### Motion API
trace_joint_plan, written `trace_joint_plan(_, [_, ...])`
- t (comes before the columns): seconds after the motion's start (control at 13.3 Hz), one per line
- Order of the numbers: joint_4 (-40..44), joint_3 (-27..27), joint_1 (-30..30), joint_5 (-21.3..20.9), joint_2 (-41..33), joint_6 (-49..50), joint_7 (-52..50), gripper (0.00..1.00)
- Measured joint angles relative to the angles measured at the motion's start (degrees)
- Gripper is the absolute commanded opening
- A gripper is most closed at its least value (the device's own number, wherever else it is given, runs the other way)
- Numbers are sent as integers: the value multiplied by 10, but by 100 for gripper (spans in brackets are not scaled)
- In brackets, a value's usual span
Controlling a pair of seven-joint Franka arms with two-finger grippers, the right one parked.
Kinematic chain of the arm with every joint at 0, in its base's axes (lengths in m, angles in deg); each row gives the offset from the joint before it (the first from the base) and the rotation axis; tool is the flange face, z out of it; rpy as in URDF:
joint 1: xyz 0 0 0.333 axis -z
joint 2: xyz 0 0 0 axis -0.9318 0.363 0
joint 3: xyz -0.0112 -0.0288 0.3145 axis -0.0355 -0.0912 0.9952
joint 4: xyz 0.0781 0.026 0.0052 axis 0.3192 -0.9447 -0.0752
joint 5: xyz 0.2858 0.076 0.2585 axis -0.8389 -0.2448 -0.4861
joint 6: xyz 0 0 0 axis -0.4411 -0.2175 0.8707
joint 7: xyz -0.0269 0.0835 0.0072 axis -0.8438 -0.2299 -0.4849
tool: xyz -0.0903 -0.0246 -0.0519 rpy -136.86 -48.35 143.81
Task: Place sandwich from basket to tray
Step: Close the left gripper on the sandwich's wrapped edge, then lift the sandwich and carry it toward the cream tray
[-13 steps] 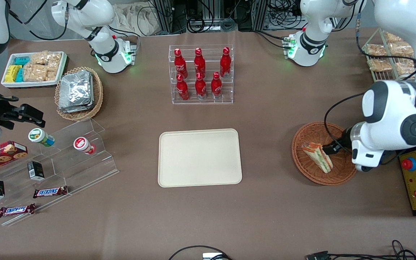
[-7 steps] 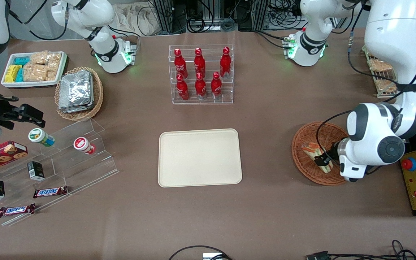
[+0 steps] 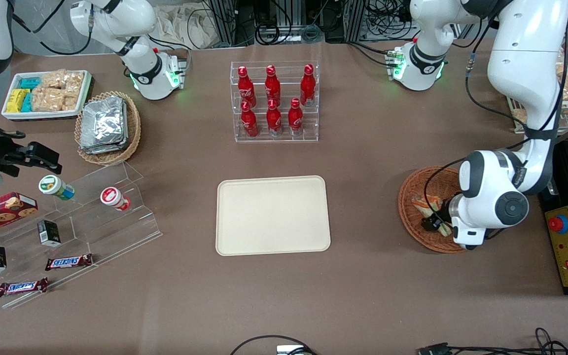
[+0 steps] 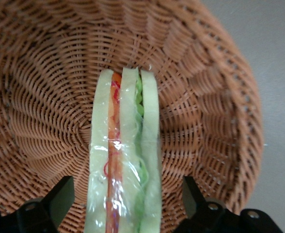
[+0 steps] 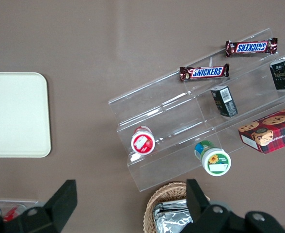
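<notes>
The sandwich (image 3: 423, 203), a wrapped white-bread wedge with orange and green layers, lies in the reddish-brown woven basket (image 3: 413, 186) toward the working arm's end of the table. My left gripper (image 3: 435, 224) is down inside the basket, over the end of the sandwich nearer the front camera. In the left wrist view the sandwich (image 4: 125, 155) stands on edge between the two black fingers (image 4: 61, 198), with a gap on each side, so the gripper (image 4: 127, 190) is open astride it. Basket weave (image 4: 45, 97) shows all round. The cream tray (image 3: 272, 215) lies flat mid-table with nothing on it.
A clear rack of red bottles (image 3: 274, 101) stands farther from the front camera than the tray. A yellow control box (image 3: 567, 249) sits beside the basket at the table's end. A stepped acrylic stand (image 3: 91, 217) and a tan basket of foil packets (image 3: 108, 127) lie toward the parked arm's end.
My left arm has swung in over the basket and lowered; the gripper went from beside the sandwich to straddling it. The sandwich and basket have stayed in place.
</notes>
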Motion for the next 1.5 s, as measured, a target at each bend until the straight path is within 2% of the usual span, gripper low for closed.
trace_joint_plan(0.08, [-4,0,0,0,0,-3,0,0])
trace_joint_plan(0.38, [-2,-4,1,0,-18,3,13,0])
trace_joint_plan(0.53, [0,-5,4,0,-49,34,57,0])
trace_joint_plan(0.9, [12,-5,4,0,-157,103,258,0])
trace_joint_plan(1.13, [46,-23,5,3,-174,132,363,0])
trace_joint_plan(1.28, [85,-66,6,18,-162,155,363,0])
trace_joint_plan(1.5, [142,-134,20,24,-115,167,254,0])
